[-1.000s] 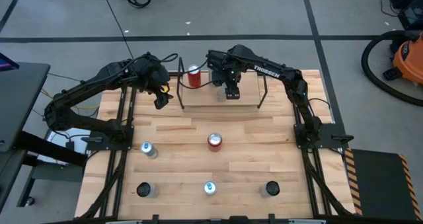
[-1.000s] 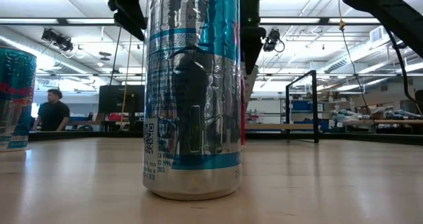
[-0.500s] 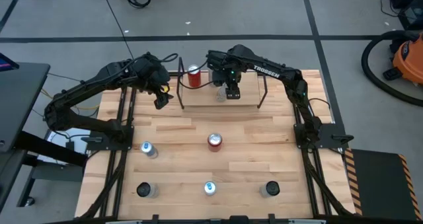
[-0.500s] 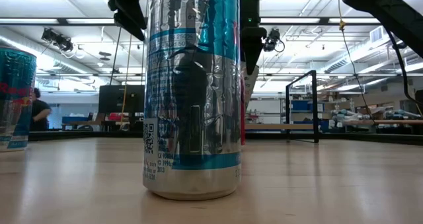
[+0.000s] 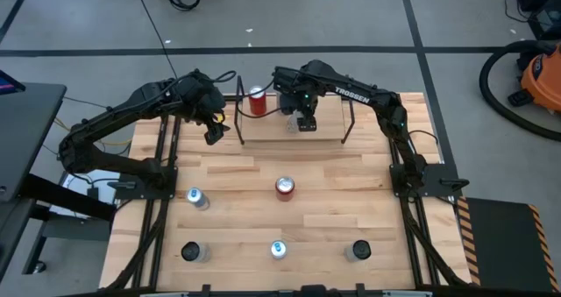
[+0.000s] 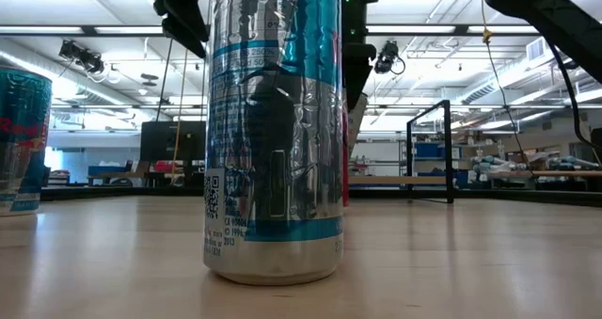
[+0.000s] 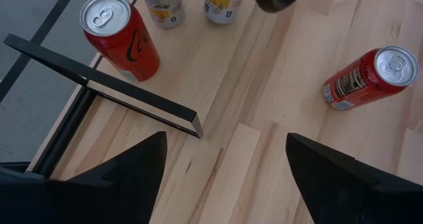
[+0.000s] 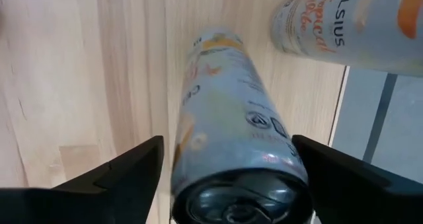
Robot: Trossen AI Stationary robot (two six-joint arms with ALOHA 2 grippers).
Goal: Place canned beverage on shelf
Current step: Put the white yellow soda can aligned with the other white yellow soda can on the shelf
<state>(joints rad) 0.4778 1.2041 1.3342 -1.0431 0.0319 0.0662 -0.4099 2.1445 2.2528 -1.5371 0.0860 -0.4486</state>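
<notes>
Light butcher-block wooden tabletop (image 5: 263,179), carrying the following.

Shelf (image 5: 263,132): low rack of thin black metal rods round a pale wood board, at the middle of the tabletop's far edge. On its board, at the left end, one red soda can (image 5: 257,100), upright. Right of it, two pale silver-and-orange beverage cans: one directly under the right gripper (image 5: 303,122), upright on the board as far as the wrist view shows (image 8: 231,151); a second pale can (image 8: 344,26) just beside it.

Right gripper: over the shelf's middle, pointing down, its two dark fingers (image 8: 112,178) spread to either side of the pale can, with a gap visible only on the left side; not clamped.

Left gripper (image 5: 213,132): hanging just off the shelf's left end, fingers apart, holding nothing.

Middle of tabletop: one red-and-silver can (image 5: 285,187), upright.

Near the left edge: one silver-and-blue can (image 5: 195,197).

Along the near edge, a row of three: dark-topped can (image 5: 190,251) at the left, tall silver-and-blue can (image 5: 278,249) in the middle, dark-topped can (image 5: 359,250) at the right.
</notes>
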